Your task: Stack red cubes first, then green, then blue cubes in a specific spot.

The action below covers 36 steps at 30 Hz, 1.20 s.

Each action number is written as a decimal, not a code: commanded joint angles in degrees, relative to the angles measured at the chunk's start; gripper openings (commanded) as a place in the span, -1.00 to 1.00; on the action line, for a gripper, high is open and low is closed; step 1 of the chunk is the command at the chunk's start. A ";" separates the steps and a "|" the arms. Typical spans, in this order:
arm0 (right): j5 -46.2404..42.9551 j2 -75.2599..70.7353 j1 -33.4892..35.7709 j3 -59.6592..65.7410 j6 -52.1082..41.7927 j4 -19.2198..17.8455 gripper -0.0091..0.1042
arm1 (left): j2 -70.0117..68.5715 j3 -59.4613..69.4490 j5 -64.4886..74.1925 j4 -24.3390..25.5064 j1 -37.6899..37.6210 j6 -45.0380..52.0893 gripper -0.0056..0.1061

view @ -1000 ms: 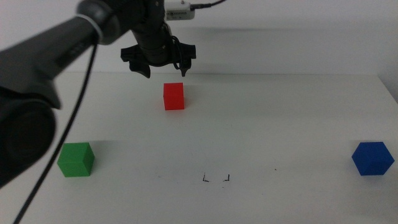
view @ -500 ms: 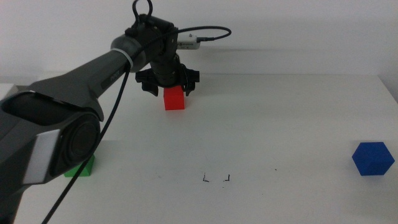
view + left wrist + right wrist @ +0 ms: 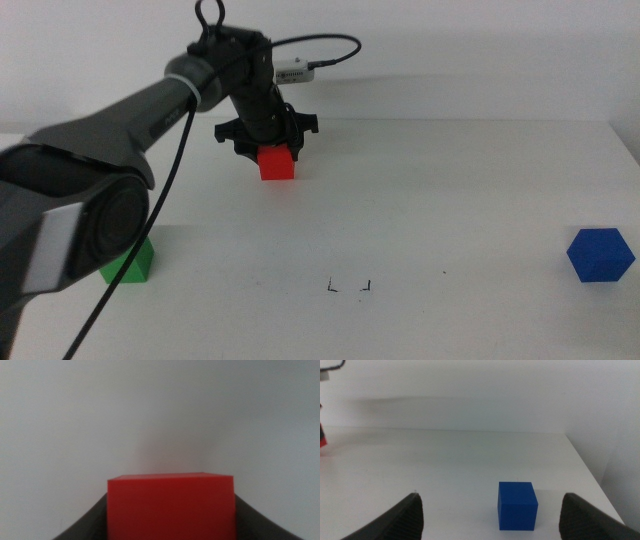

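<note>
The red cube sits on the white table at the back, left of centre. My left gripper has come down over it, and in the left wrist view the red cube fills the gap with both dark jaws against its sides. The green cube lies at the front left, partly hidden behind the left arm. At the right edge rests the blue cube. My right gripper waits open, out of the middle view, with the blue cube on the table ahead of it.
Small black corner marks are drawn on the table at the front centre. The left arm and its cable stretch across the left part of the table. A white wall stands behind the table's far edge.
My left gripper dropped from above the red cube down around it, and its jaws closed on the cube's sides. The cube shifted slightly. The blue cube stayed put.
</note>
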 commanded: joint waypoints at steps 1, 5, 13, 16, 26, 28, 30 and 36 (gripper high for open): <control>-0.45 -0.28 -0.53 0.18 -0.25 -0.53 0.80 | -4.34 2.18 3.56 0.12 -2.39 -0.50 -0.81; -0.45 -0.28 -0.53 0.18 -0.25 -0.53 0.80 | -12.75 15.38 -0.47 5.48 -9.45 -5.86 -0.85; -0.45 -0.28 -0.53 0.18 -0.25 -0.53 0.80 | -26.33 42.59 -22.07 12.44 -21.19 -26.13 -0.85; -0.45 -0.28 -0.53 0.18 -0.25 -0.53 0.80 | -24.90 43.20 -21.81 11.24 -21.72 -27.32 -0.85; -0.45 -0.28 -0.53 0.18 -0.25 -0.53 0.80 | -22.00 43.56 -21.67 9.63 -21.83 -28.75 -0.84; -0.45 -0.28 -0.53 0.18 -0.25 -0.53 0.80 | -21.33 43.68 -21.56 9.35 -21.83 -28.63 -0.84; -0.45 -0.28 -0.53 0.18 -0.25 -0.53 0.80 | -21.35 43.79 -20.95 8.29 -21.93 -27.69 -0.84; -0.45 -0.28 -0.53 0.18 -0.25 -0.53 0.80 | -21.35 43.79 -19.63 5.48 -21.93 -25.00 -0.84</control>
